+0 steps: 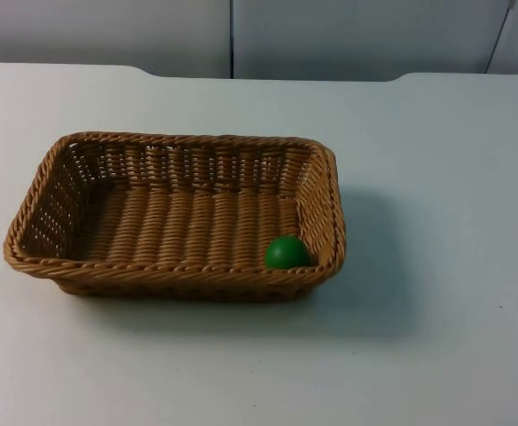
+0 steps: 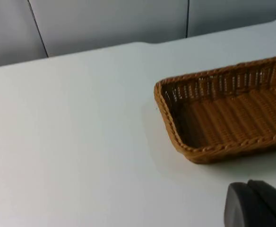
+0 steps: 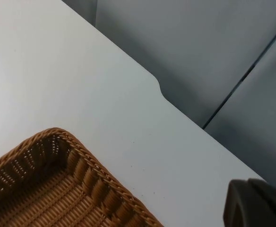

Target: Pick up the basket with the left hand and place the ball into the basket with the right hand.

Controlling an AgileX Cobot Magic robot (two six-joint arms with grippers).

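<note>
Basket resting on the white table, with the green ball already inside at its near right corner; the placing appears done. Left gripper and right gripper each hang clear of the basket, holding nothing as far as visible; both are fully shut. Nothing seems left but withdrawal.

Basket: woven wicker, tan, ribbed and rough. Ball: smooth green, matt, slight sheen. Table: smooth matt white. Wall: matt grey panels.
</note>
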